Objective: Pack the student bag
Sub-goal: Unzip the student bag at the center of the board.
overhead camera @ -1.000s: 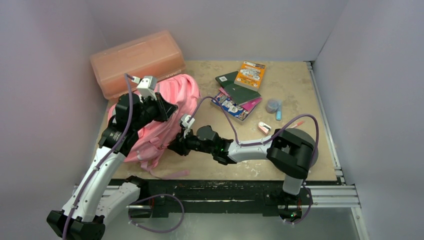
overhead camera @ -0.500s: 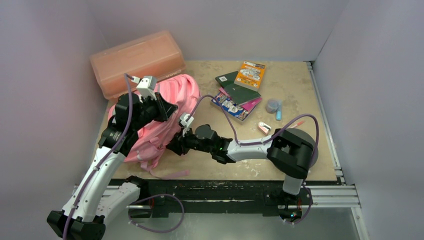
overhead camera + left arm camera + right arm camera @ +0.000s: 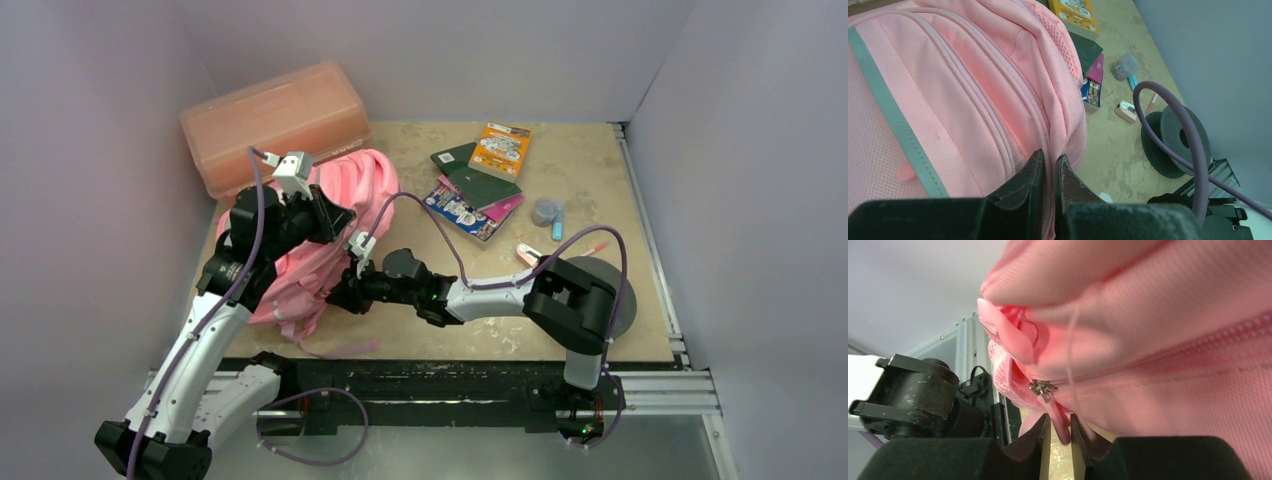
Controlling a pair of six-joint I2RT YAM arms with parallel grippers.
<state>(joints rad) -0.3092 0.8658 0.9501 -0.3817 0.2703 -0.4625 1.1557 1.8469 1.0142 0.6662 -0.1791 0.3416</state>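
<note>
Start close to you. In the top view, the right claw (image 3: 345, 297) reaches in from the right to the near side of the student bag (image 3: 365, 185). The bag lies at the left of the table (image 3: 600, 300), about the middle of the frame.

The right claw's own camera shows what the top view hides. At the bottom middle, a pink tab (image 3: 1058, 415) hangs from the zip slider (image 3: 1042, 388) and sits between the fingers. Thin slits of table show beside the tab, so you cannot tell if it is squeezed or loose. If it is loose, your pull will slip off and the zip will not move. If you pull sideways and not along the zip, the slider may jam in the cloth.

A bit farther up, the left claw (image 3: 1049, 162) is clenched on a thin fold of the bag. Only its own camera shows that pinch. If the fold slides out, the whole bag may drag along when you pull the zip. The purple cable (image 3: 1168, 100) loops at the right of that view and could catch.

Farthest away, the books (image 3: 478, 185) wait at the upper middle. The orange box (image 3: 275, 120) sits at the upper left and only the top view shows it.
</note>
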